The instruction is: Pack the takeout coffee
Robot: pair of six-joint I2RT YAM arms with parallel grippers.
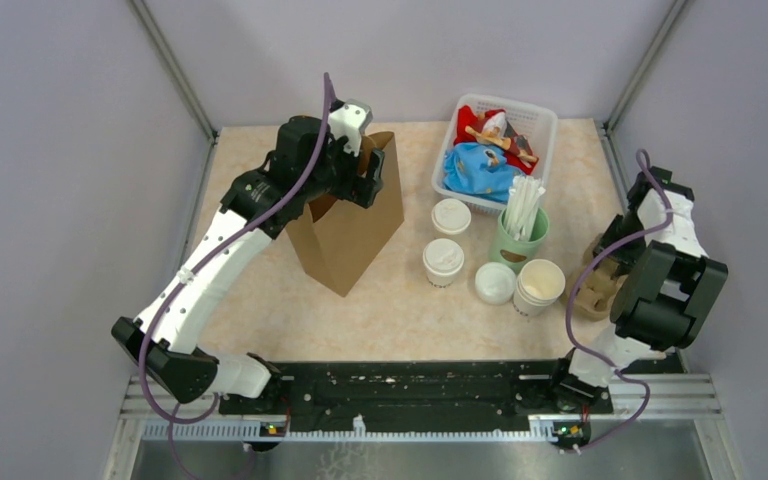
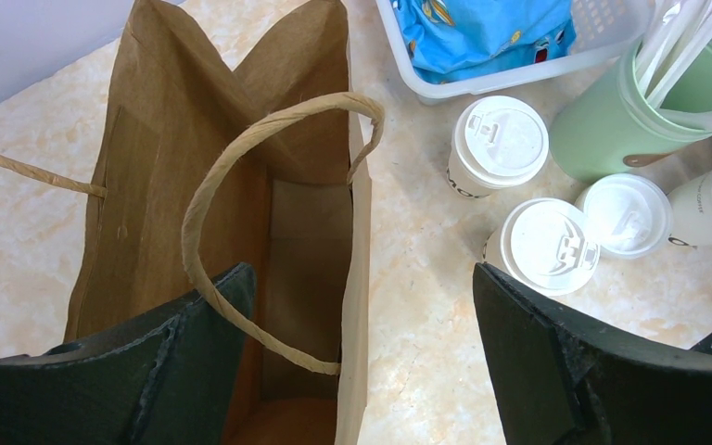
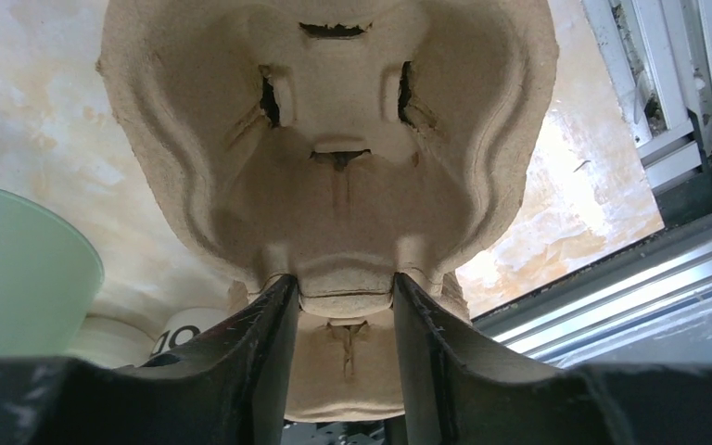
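Two lidded white paper cups with black lettering stand mid-table, one farther [image 1: 451, 217] and one nearer [image 1: 443, 262]; both also show in the left wrist view [image 2: 499, 144] [image 2: 549, 246]. A brown paper bag [image 1: 345, 225] stands open at the left. My left gripper [image 1: 365, 172] is open and empty above the bag's mouth [image 2: 269, 213], straddling its right wall, left finger over the opening, right finger [image 2: 556, 362] over the table. My right gripper [image 3: 338, 283] is closing on the middle ridge of a pulp cup carrier [image 3: 334, 139] at the right edge [image 1: 592, 290].
A loose white lid [image 1: 495, 283] and a stack of lidless cups [image 1: 539, 287] sit by the coffees. A green cup of straws [image 1: 521, 235] and a white basket [image 1: 550, 125] of cloth items stand behind. The bag's paper handle [image 2: 241, 158] loops near my left finger.
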